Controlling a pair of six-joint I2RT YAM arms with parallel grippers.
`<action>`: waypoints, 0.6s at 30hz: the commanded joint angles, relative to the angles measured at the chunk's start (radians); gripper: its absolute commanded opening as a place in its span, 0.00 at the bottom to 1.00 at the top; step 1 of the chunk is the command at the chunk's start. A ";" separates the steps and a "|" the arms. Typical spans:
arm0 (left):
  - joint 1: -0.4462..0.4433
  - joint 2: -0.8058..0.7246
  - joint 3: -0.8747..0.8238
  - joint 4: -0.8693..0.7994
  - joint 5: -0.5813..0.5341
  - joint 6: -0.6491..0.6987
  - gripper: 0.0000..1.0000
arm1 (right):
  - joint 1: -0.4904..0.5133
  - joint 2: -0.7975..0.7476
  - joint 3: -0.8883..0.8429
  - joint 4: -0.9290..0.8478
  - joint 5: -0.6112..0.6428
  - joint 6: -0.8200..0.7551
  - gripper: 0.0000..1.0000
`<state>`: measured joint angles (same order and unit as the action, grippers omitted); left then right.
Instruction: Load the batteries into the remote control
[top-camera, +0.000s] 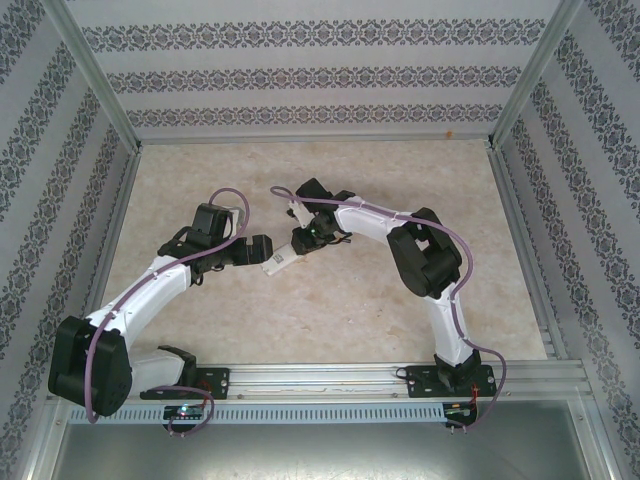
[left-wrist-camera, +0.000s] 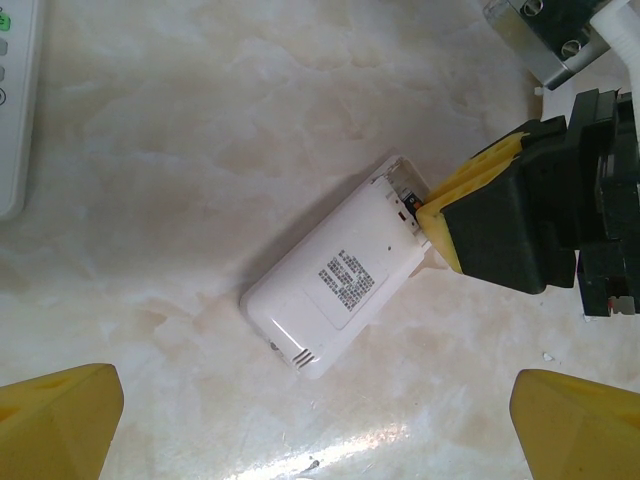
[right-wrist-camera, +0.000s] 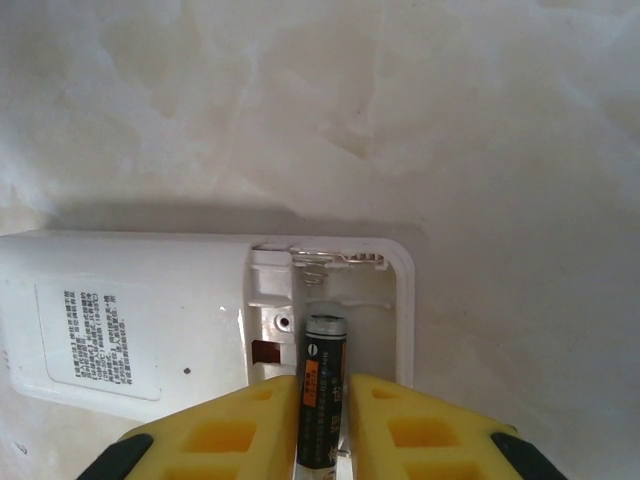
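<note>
1. Top external view
   - Both arms bend inward over the marbled table (top-camera: 340, 320), and their tools meet near its middle.
   - The left gripper (top-camera: 260, 253) and the right gripper (top-camera: 303, 240) face each other.
   - The white remote (top-camera: 277, 263) lies on the table between them.
   - The jaw positions are too small to read in this view.

2. Left wrist view
   - The left gripper's yellow fingertips (left-wrist-camera: 60, 425) sit at the two lower corners. They are spread wide with nothing between them.
   - The remote lies face down and diagonal on the table, with its printed label (left-wrist-camera: 345, 278) facing up.
   - The rear cover is off at the upper right end, so the battery compartment (left-wrist-camera: 405, 190) is exposed.
   - The right gripper's black body and yellow fingers are at that open end.
   - A second white remote (left-wrist-camera: 14, 100), with its buttons facing up, lies at the left edge, well apart from the first.

3. Right wrist view
   - The right gripper's yellow fingers (right-wrist-camera: 245, 420) are pressed in on one dark battery (right-wrist-camera: 322, 385) and pinch it by its sides.
   - The battery sits in the left-hand bay of the open compartment.
   - Its far end points at the coil spring (right-wrist-camera: 316, 270) and stops just short of it.
   - The right-hand bay holds no battery.
</note>
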<state>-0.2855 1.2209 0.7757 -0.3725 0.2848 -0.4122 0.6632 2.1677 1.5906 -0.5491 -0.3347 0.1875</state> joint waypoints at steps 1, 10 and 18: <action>0.015 0.007 -0.017 0.032 0.014 -0.003 1.00 | 0.008 0.033 0.022 0.022 -0.020 -0.005 0.23; -0.018 0.108 0.007 -0.014 0.111 0.080 1.00 | 0.001 -0.058 0.011 0.026 -0.029 0.009 0.30; -0.047 0.242 0.052 0.042 -0.005 0.281 0.99 | -0.042 -0.102 -0.046 0.042 -0.061 0.023 0.31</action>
<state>-0.3218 1.4284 0.7876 -0.3645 0.3161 -0.2420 0.6437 2.0983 1.5715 -0.5144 -0.3664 0.2035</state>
